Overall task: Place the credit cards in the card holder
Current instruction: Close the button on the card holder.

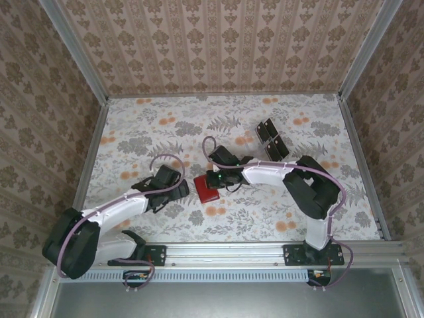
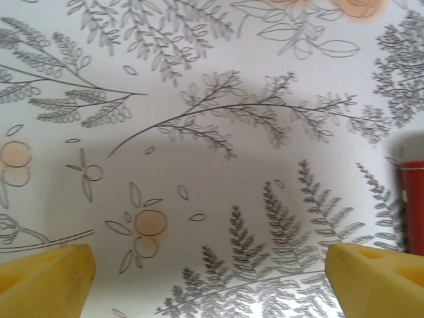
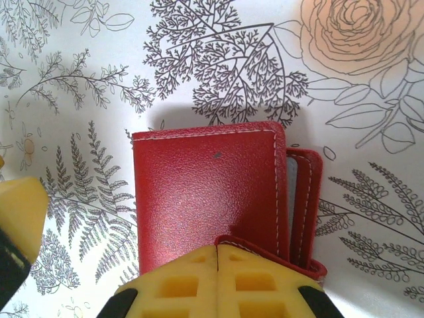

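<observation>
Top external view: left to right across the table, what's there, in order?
left hand → card holder → credit cards. The right hand overlaps the card holder, so it's left out.

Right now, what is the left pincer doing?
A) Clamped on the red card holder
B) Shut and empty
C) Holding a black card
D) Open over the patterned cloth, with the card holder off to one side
D: in the left wrist view the left pincer has its fingers wide apart over the floral cloth with no object between them, and the red card holder sits off at the right edge.
</observation>
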Robot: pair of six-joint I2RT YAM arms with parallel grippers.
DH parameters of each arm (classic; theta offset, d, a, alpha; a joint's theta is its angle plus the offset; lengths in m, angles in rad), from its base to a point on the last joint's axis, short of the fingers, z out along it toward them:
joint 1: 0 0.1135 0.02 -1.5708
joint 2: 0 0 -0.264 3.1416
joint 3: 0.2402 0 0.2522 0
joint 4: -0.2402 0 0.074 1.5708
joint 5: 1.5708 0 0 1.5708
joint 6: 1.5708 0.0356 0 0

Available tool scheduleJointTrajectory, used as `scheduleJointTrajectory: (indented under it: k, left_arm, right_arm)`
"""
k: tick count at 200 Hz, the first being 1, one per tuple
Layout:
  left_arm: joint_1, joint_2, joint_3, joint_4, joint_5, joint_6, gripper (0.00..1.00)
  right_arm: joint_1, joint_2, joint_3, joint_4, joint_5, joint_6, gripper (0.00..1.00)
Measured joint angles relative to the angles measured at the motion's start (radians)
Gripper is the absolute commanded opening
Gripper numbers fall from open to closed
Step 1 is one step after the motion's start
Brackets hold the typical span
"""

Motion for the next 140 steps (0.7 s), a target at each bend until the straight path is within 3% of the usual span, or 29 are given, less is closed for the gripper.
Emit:
scheduleJointTrajectory:
  k: [140]
  left_arm:
    - [0.013, 0.026, 0.043, -0.010, 0.013, 0.011, 0.99]
  right_arm:
    - [0.045, 0.018, 0.003, 0.011, 0.068, -0.025, 0.02]
